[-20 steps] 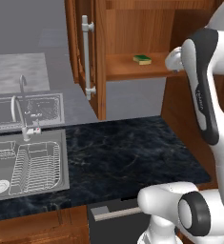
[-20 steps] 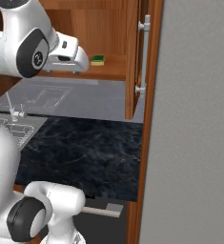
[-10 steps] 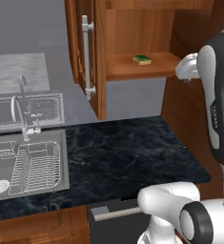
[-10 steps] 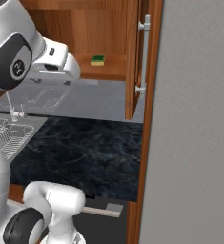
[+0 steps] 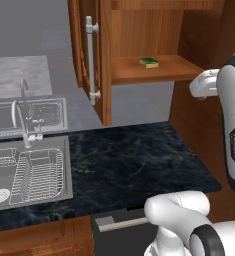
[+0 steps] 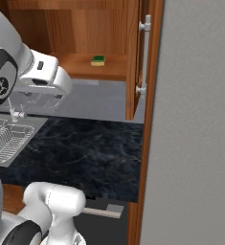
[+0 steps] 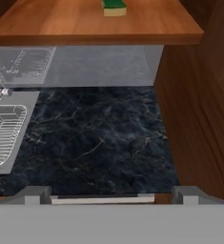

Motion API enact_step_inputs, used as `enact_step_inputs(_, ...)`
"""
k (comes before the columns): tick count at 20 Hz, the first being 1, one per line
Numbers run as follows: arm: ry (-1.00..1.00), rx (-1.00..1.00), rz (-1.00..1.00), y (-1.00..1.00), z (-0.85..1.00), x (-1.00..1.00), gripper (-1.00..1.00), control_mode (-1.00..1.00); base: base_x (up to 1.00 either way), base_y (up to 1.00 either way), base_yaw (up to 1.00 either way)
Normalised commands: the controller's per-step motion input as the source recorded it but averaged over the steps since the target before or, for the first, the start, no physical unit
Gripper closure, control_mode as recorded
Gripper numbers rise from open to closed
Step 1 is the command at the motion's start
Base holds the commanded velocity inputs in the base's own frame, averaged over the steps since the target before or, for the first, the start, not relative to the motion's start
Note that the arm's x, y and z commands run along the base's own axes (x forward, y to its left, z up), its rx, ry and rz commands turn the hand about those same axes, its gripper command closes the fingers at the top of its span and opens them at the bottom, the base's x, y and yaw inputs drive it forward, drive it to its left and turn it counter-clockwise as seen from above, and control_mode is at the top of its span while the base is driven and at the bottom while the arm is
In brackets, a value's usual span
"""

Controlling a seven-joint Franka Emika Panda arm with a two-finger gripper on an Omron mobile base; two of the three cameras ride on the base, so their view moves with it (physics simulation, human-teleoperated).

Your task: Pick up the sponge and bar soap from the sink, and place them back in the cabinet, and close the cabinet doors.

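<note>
One door handle per base view

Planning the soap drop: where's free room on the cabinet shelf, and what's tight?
The shelf is bare in front of and on both sides of the sponge, which sits toward the back. The dark counter between the sink and the wooden side panel is bare too. The open left door narrows entry from that side.

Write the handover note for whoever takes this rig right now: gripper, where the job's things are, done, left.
Gripper: open, empty, looking down from in front of and above the shelf.
Sponge: lies on the cabinet shelf.
Bar soap: can't see it.
Sink: at the counter's left end; the part in view holds just a wire rack.
Cabinet doors: both open.
Done: sponge put away.
Left: find the soap, shelve it, shut both doors.
</note>
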Motion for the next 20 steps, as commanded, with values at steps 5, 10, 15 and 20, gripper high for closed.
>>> enact_step_inputs(5,0.0,0.0,0.0,0.0,-0.06,-0.17,-1.0,-1.0,0.0,0.0,0.0)
enact_step_inputs(10,0.0,0.0,0.0,0.0,-0.11,-0.03,-1.0,-1.0,0.0,0.0,0.0)
enact_step_inputs(15,0.0,0.0,0.0,0.0,-0.2,0.0,-1.0,-1.0,0.0,0.0,0.0)
enact_step_inputs(20,0.0,0.0,0.0,0.0,-0.21,-0.03,-1.0,-1.0,0.0,0.0,0.0)
